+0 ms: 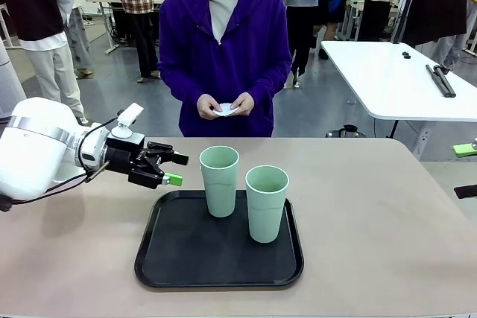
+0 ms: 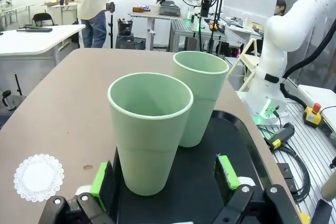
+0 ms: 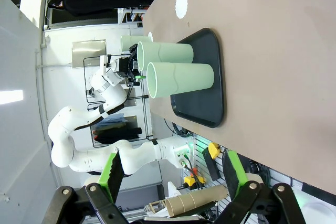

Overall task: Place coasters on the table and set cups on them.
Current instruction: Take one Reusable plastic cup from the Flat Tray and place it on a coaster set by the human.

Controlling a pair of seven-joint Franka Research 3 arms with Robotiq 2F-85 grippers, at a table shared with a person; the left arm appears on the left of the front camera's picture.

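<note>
Two pale green cups stand on the black tray (image 1: 160, 255): a left cup (image 1: 219, 181) and a right cup (image 1: 266, 202). My left gripper (image 1: 170, 168) is open, a short gap left of the left cup and pointing at it. In the left wrist view that near cup (image 2: 149, 135) stands just beyond my open left gripper (image 2: 164, 181), with the other cup (image 2: 200, 97) behind it. One white lacy coaster (image 2: 38, 177) lies on the table (image 1: 373, 214) beside the tray, also seen as the coaster (image 3: 181, 4) in the right wrist view. The person holds another coaster (image 1: 226, 109) in both hands. My right gripper (image 3: 173, 179) is open and holds nothing, far from the cups (image 3: 178, 80).
The person stands at the table's far edge, opposite the tray. A white table (image 1: 395, 72) with dark tools stands at the back right. Bare tabletop lies to the right of the tray.
</note>
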